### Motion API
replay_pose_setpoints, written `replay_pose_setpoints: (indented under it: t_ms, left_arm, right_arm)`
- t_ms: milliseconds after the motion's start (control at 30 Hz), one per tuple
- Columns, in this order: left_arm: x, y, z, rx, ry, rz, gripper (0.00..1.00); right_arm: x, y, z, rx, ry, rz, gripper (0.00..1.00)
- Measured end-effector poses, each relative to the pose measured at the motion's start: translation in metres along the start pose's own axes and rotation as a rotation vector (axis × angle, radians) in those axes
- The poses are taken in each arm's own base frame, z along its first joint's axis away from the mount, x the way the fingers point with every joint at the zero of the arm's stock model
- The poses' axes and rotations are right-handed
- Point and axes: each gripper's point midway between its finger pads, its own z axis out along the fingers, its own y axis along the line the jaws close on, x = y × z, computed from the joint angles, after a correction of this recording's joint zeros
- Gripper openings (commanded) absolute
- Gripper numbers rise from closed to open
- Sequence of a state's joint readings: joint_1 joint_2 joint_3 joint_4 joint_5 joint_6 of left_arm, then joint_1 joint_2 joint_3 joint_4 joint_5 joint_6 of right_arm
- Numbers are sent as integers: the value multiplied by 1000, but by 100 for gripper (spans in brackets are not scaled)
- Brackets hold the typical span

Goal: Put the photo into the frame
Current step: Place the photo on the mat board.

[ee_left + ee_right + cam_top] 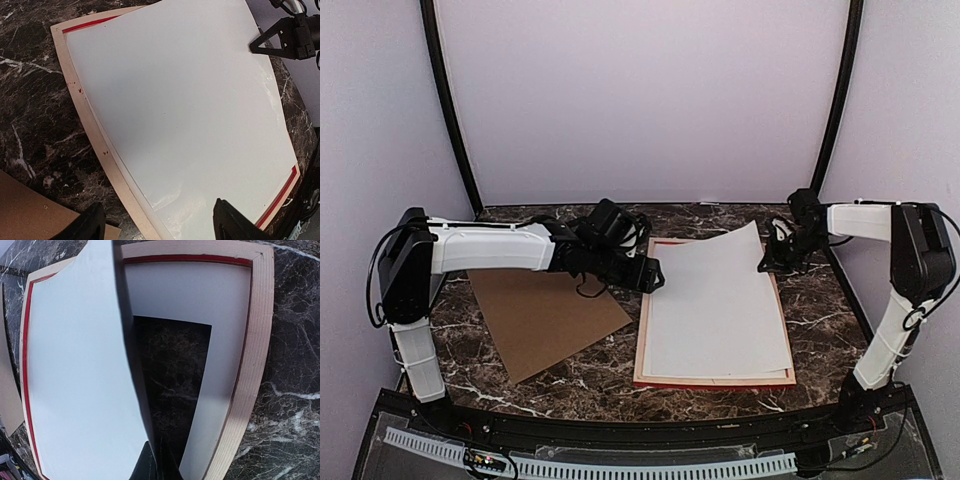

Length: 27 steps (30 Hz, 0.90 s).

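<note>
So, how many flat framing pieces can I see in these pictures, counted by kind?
frame: 1
photo: 1 (white back facing up)
mat: 1 (lying inside the frame)
brown backing board: 1
Total: 4

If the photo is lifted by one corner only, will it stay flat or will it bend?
Probably floppy: the photo, pinched on its right edge by the right end effector, curves up off the frame while its rest lies flat. It looks thin, so likely light. Its sheen suggests it may slide easily.
</note>
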<state>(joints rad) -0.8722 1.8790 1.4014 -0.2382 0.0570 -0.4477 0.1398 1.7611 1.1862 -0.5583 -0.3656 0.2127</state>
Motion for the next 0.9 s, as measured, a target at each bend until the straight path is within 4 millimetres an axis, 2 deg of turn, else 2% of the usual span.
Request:
replay_pose_setpoints:
  t_ms: [200,433,900]
  left_arm:
    - [-1,6,-2,-25,-3,-5,83]
    - [-10,12,-14,-60,-33,-7,91]
    - [-20,26,-27,-141,-75,6,92]
  right_arm:
    - [2,-2,-3,0,-7,8,0]
    - [7,-3,1,-4,-8,20,0]
    - [7,-1,5,-29,-17,50,0]
